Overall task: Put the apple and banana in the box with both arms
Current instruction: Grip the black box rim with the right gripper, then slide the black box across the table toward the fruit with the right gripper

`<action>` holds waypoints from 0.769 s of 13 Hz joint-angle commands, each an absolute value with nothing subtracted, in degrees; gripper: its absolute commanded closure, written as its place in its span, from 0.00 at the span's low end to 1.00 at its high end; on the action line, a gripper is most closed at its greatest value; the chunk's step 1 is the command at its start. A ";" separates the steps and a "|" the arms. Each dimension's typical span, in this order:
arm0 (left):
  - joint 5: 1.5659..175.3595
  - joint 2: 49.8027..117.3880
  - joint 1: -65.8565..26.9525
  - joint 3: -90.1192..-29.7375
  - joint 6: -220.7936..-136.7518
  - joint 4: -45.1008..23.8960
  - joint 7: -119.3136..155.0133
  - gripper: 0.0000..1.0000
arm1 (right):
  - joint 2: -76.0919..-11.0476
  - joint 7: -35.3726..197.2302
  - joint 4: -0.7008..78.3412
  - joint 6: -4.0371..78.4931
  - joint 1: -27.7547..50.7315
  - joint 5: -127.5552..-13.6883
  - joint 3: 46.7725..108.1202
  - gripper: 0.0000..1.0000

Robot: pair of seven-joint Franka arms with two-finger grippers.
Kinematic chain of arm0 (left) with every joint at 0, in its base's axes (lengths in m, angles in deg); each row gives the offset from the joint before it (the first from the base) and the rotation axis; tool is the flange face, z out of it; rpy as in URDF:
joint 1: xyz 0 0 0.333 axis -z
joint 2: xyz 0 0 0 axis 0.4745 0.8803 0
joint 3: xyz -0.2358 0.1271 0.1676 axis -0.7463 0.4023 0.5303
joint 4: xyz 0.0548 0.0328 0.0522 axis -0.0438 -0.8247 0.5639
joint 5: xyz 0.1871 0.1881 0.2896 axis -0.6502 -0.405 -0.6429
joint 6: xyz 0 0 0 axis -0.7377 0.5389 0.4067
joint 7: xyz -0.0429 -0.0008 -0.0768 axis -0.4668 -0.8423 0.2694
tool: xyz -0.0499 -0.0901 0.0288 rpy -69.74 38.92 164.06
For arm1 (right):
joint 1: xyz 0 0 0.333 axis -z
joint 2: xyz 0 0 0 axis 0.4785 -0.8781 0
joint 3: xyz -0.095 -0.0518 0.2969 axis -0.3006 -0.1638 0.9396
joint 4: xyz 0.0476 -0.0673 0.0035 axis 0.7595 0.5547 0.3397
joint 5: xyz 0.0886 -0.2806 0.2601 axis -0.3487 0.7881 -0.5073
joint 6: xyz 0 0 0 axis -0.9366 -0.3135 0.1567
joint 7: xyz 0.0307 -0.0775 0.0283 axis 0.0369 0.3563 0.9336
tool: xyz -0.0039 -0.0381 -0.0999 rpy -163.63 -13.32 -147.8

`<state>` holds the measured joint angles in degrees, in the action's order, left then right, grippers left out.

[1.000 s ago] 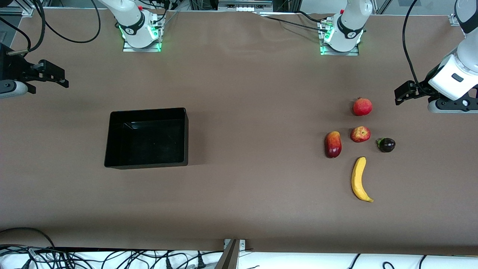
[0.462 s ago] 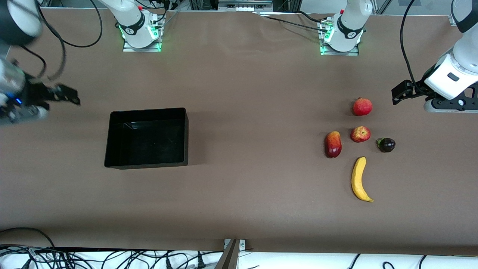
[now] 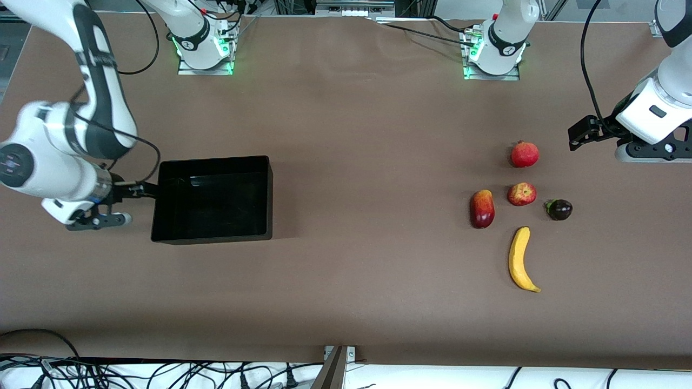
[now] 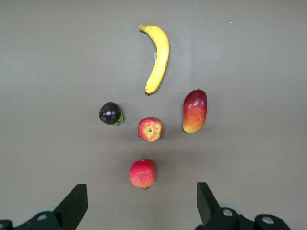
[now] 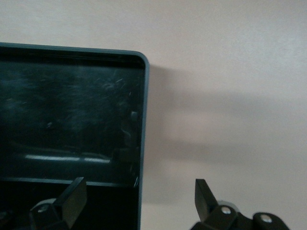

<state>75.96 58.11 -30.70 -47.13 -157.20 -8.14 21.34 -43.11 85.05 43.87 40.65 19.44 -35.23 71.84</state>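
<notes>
The apple (image 3: pixel 521 194) lies among other fruits toward the left arm's end of the table. The banana (image 3: pixel 520 259) lies nearer the front camera than the apple. My left gripper (image 3: pixel 583 133) hangs open and empty over the table beside the fruits. Its wrist view shows the apple (image 4: pixel 150 129) and banana (image 4: pixel 158 57) ahead of the open gripper (image 4: pixel 141 192). The black box (image 3: pixel 213 235) sits empty toward the right arm's end. My right gripper (image 3: pixel 135 203) is open at the box's end wall. In its wrist view the gripper (image 5: pixel 139 187) straddles the box rim (image 5: pixel 145 120).
A uniformly red round fruit (image 3: pixel 524 154) lies farther from the front camera than the apple, with a dark-red oval fruit (image 3: pixel 482 208) and a small dark purple fruit (image 3: pixel 559 209) on either side of the apple. Bare brown table lies between box and fruits.
My right arm swung in from the table's end and lowered its gripper to the box's end wall. My left gripper shifted only slightly. The fruits and box have not moved.
</notes>
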 commanded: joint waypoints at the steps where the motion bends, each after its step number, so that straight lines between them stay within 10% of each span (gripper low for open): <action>1: 76.57 57.53 -31.05 -47.14 -154.78 -7.40 22.10 0.00 | -45.14 84.51 47.11 46.66 20.41 -37.71 72.09 0.00; 5: 76.48 56.92 -31.05 -47.23 -154.07 -7.31 22.19 0.00 | -47.35 84.77 47.29 47.38 20.76 -40.28 72.09 0.32; 8: 75.35 57.01 -30.96 -47.40 -154.42 -7.39 22.19 0.00 | -47.26 84.95 48.52 47.29 20.68 -40.28 72.17 0.98; 10: 74.55 56.92 -30.79 -47.40 -154.25 -7.31 22.19 0.00 | -46.91 84.51 48.26 46.24 20.59 -40.28 72.35 1.00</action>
